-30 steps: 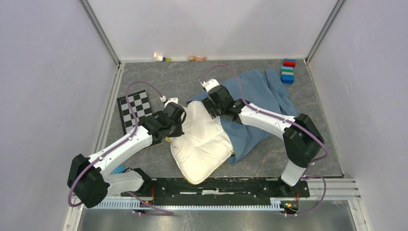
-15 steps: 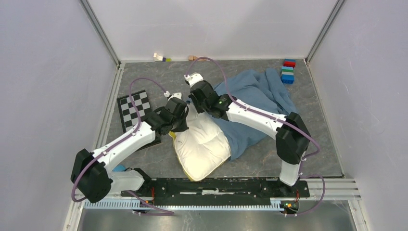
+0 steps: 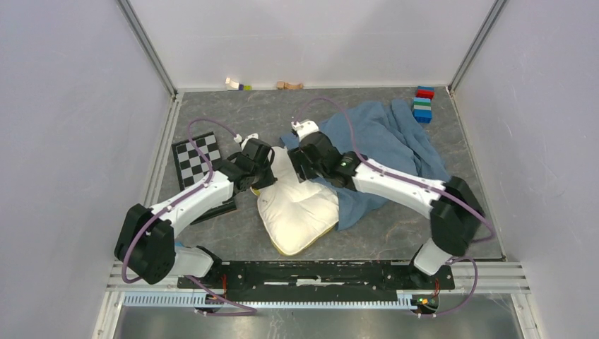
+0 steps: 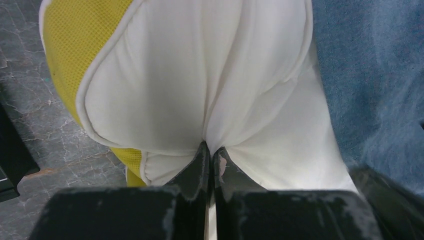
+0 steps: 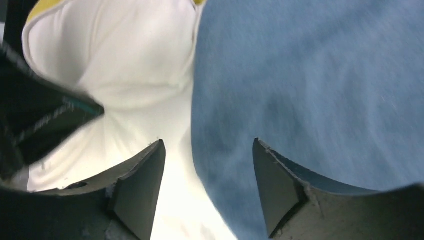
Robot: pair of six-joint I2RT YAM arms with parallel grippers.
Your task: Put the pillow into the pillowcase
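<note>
The cream-white pillow (image 3: 295, 208) with a yellow band lies mid-table, its right part against the dusty-blue pillowcase (image 3: 385, 138). My left gripper (image 3: 267, 175) is shut on a pinch of the pillow's white cloth near its far left corner; in the left wrist view the jaws (image 4: 210, 150) squeeze a fold, with the pillow (image 4: 200, 75) and its yellow band beyond. My right gripper (image 3: 300, 164) is open above the seam where the pillowcase edge meets the pillow; in the right wrist view (image 5: 207, 150) the pillowcase (image 5: 310, 85) lies between and right of the fingers, the pillow (image 5: 125, 60) to the left.
A black-and-white checkerboard (image 3: 198, 161) lies left of the pillow. A stack of coloured blocks (image 3: 422, 104) stands at the back right. Small toys (image 3: 236, 85) and a wooden piece (image 3: 289, 85) lie along the back wall. Walls close in both sides.
The right gripper swung left over the pillow's far corner, then came back right and nearer. The left gripper shifted a little farther, and the pillow's near end drew away from the front rail.
</note>
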